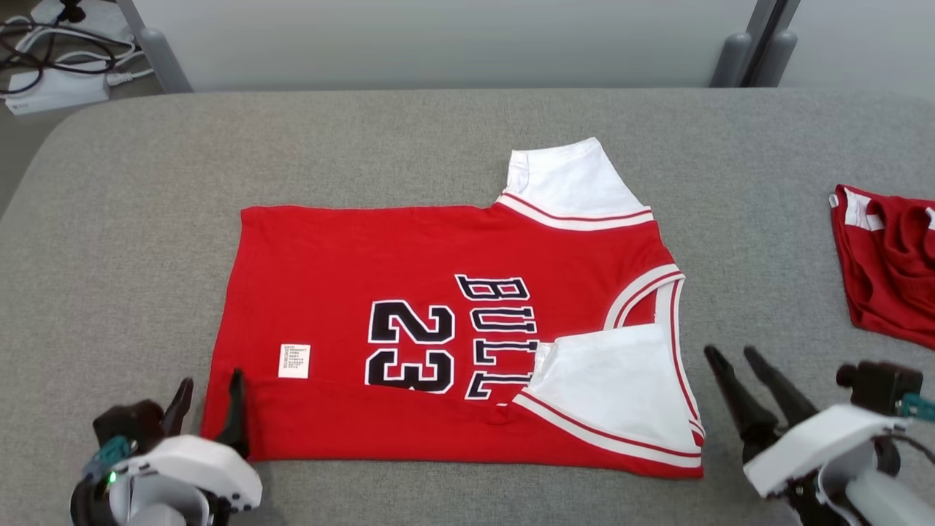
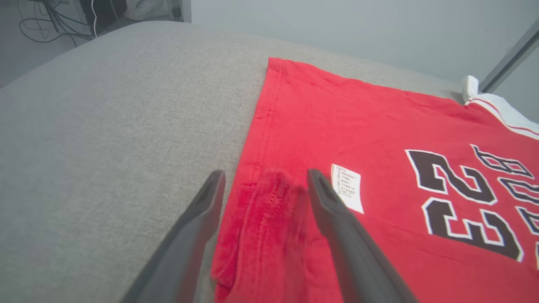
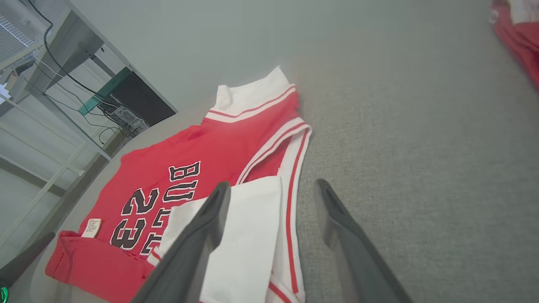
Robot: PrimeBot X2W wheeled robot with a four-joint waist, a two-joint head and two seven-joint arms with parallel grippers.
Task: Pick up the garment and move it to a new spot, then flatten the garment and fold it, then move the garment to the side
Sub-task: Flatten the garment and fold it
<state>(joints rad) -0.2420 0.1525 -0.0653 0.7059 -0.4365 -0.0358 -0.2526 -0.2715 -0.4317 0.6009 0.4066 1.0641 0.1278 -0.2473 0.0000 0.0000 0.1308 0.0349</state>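
You are in the folding step. The garment [image 1: 409, 307], a red jersey with the number 23, lies flat in the middle of the desk [image 1: 146, 219], with the hem toward your left and the collar toward your right. Its near long edge is already turned over onto the body. The near white sleeve [image 1: 613, 372] lies folded in on top, while the far sleeve [image 1: 573, 183] sticks out, not yet folded.

Your left gripper [image 1: 210, 380] stands wide and holds nothing. Its fingers are on either side of the near hem corner, where the cloth looks a little bunched in the left wrist view. Your right gripper [image 1: 729, 352] is also wide and empty, just beside the shoulder end and, as far as I can tell, not touching it.

I judge that the next move is the far side. You reach across, pinch the far hem corner and the far shoulder, and bring both toward you evenly, without dragging the near fold out of place.

The desk is covered with grey woven cloth and has rounded corners. A second red garment [image 1: 887, 263] lies crumpled at its right edge, well apart. Behind the desk there is a pale wall with grey posts. Cables and a white power box [image 1: 51, 80] lie on the floor at the far left.
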